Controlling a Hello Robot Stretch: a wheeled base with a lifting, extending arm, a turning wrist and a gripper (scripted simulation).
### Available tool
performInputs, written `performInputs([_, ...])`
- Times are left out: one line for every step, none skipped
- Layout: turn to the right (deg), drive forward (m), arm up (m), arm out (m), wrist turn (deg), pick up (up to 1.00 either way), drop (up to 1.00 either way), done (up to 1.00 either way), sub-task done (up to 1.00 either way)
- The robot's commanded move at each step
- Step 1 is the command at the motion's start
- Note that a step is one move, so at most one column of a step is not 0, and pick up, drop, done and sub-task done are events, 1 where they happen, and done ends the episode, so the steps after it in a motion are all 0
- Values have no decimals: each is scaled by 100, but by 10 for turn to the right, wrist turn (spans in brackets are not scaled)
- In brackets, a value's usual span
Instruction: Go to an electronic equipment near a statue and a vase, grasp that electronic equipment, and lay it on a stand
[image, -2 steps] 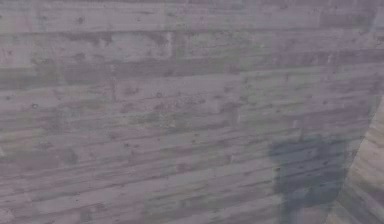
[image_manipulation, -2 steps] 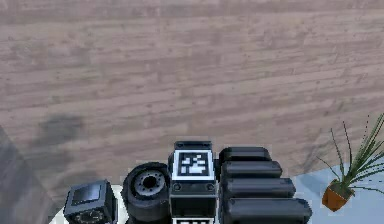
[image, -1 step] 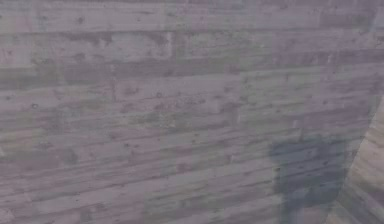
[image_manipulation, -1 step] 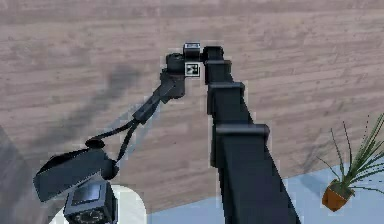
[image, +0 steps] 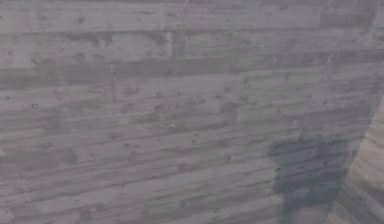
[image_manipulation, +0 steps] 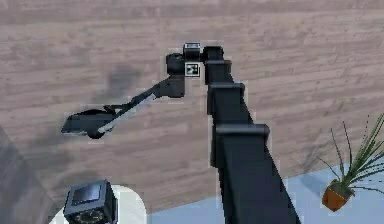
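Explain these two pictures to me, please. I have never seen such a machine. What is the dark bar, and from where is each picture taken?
This is a wheeled robot with one arm. The forward view looks ahead and down at wooden floor. The arm side view looks out where the arm reaches. The dark bar is the arm, ending in a gripper with two thin fingers. A dark flat thing hangs at its far end, clear of the floor, so the gripper holds it. Lower left, a dark boxy device stands on a round white tabletop. Lower right stands a potted plant.
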Motion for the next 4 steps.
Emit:
performInputs([0, 0, -26, 0, 0, 0, 0, 0, 0])
performInputs([0, 0, -32, 0, 0, 0, 0, 0, 0])
performInputs([0, 0, 0, 0, 0, 0, 100, 0, 0])
performInputs([0, 0, 10, 0, 0, 0, 0, 0, 0])
